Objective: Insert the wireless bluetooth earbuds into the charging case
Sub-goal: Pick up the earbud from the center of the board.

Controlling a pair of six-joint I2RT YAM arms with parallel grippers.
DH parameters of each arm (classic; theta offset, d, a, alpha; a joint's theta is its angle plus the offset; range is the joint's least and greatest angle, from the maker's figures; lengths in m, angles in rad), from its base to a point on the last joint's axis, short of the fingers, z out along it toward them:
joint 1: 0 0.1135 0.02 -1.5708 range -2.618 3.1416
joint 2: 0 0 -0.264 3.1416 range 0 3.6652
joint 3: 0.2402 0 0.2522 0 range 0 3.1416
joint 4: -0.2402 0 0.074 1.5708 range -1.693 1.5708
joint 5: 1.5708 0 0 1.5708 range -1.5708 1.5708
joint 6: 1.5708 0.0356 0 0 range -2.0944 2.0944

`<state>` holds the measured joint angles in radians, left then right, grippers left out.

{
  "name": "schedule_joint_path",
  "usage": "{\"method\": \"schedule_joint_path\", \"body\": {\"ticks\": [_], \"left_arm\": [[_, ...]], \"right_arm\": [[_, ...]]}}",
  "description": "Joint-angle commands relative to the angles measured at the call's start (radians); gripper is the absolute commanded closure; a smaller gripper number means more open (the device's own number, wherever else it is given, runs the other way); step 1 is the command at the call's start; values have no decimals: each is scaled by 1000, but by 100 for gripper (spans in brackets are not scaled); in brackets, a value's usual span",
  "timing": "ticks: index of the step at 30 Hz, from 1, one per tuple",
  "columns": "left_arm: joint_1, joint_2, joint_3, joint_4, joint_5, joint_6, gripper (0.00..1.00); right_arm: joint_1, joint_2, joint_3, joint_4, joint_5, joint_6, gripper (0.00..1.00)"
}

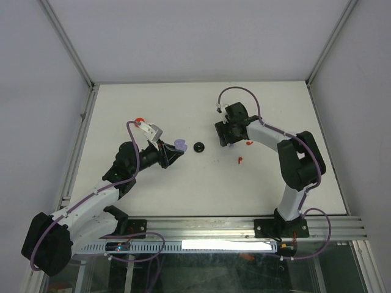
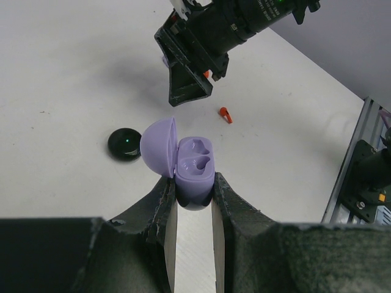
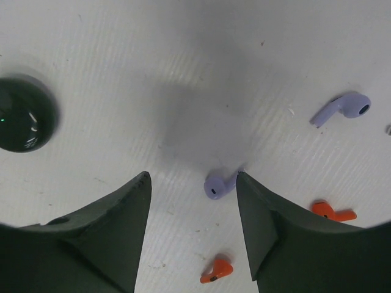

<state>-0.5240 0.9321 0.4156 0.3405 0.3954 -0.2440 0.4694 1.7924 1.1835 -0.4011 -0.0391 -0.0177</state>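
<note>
Gripping the open lavender plastic charging case (image 2: 194, 174), your left claw (image 2: 194, 201) is squeezed tight on its bottom. Your right claw (image 3: 193, 183) is spread wide over the white desk (image 3: 183, 61), with one small lavender plastic earbud (image 3: 219, 185) lying between its fingers (image 3: 110, 232).

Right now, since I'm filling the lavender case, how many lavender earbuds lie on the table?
2. One lavender earbud lies between the right hand's fingers; the other farther off on the table. More may be hidden.

Two lavender earbuds: one (image 3: 342, 108), another (image 3: 219, 185). Two red earbuds: one (image 3: 333, 212), another (image 3: 217, 270). One open lavender case (image 2: 194, 171). One black disc (image 3: 24, 116).
</note>
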Motion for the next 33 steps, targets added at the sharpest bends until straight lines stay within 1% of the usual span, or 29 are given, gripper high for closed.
{"method": "schedule_joint_path", "body": {"ticks": [1, 5, 17, 23, 33], "left_arm": [[-6, 0, 18, 62, 29, -3, 100], [-5, 13, 22, 67, 40, -4, 100], [-6, 29, 23, 74, 55, -11, 100], [-5, 28, 23, 74, 54, -13, 100], [-5, 29, 23, 74, 53, -14, 100]], "right_arm": [[-14, 26, 47, -9, 13, -30, 41], [-14, 36, 45, -38, 11, -26, 45], [-8, 28, 38, -76, -29, -13, 47], [2, 55, 71, -103, -42, -2, 55], [32, 68, 111, -77, -145, 45, 52]]}}
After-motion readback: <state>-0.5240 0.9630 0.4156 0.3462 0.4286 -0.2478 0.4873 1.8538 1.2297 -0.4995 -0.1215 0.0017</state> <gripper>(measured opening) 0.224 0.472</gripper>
